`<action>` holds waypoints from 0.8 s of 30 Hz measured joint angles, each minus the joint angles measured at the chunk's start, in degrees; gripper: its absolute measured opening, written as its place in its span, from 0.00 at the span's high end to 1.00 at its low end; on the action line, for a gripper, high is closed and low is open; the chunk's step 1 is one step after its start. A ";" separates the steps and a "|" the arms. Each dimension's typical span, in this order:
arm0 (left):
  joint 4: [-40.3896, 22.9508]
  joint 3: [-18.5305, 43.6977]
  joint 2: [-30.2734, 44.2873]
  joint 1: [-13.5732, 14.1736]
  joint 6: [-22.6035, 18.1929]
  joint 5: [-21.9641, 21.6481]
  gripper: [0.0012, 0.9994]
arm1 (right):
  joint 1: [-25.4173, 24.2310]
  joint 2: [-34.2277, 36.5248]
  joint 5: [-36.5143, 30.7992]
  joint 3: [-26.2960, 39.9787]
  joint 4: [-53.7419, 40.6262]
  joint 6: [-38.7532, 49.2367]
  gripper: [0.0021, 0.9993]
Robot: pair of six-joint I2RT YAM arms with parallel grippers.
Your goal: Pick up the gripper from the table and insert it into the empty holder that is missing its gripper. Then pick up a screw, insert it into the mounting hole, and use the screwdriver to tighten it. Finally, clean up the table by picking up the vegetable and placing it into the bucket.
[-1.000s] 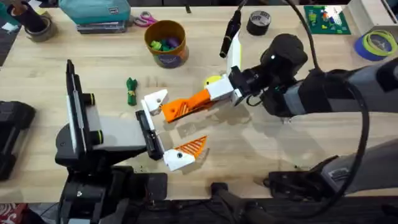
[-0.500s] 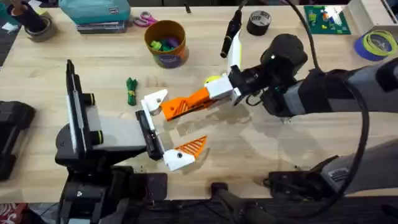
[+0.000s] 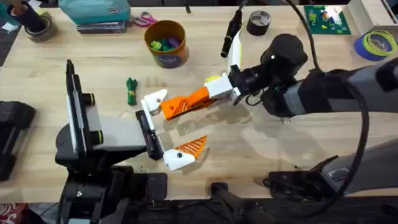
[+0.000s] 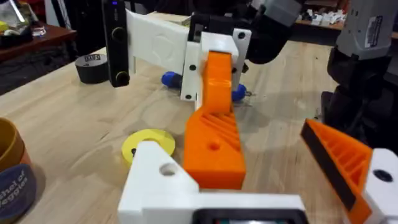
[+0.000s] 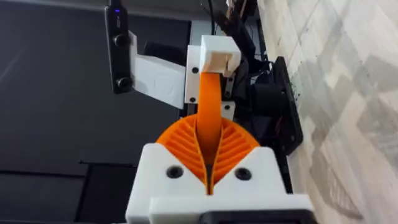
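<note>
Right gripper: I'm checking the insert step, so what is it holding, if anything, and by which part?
The right gripper is shut on the orange gripper, pinching its narrow end; the ribbed wide end meets the white holder.

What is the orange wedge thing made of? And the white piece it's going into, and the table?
The orange wedge looks like matte plastic: solid colour, molded ribs on its face. The white holder also looks like plastic, smooth and dull, with a round screw hole. The table looks like pale wood, showing grain lines and plank seams, though it could be a wood-look surface.
</note>
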State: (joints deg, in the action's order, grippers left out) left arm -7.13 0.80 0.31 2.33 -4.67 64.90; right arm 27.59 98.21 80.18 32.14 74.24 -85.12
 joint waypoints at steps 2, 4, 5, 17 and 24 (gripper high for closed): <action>0.01 0.00 -0.01 0.00 0.00 0.00 0.01 | 0.00 0.00 -0.02 0.00 0.00 0.00 0.99; 0.01 0.00 0.01 0.00 0.00 0.00 0.01 | 0.00 0.00 -0.02 0.00 0.00 0.00 0.99; -0.01 0.00 -0.01 0.00 0.00 0.00 0.01 | 0.00 0.00 -0.02 0.00 0.00 0.00 0.99; 0.01 0.00 -0.01 0.00 0.00 -0.02 0.01 | 0.00 0.16 -0.13 0.00 0.02 1.11 0.99; 0.01 0.00 -0.01 0.00 0.00 -0.17 0.01 | 0.00 1.07 -0.43 -0.07 1.26 1.16 0.99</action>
State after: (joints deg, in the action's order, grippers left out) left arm -7.11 0.80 0.30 2.33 -4.67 64.73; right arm 27.59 99.29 79.75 32.08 75.50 -83.96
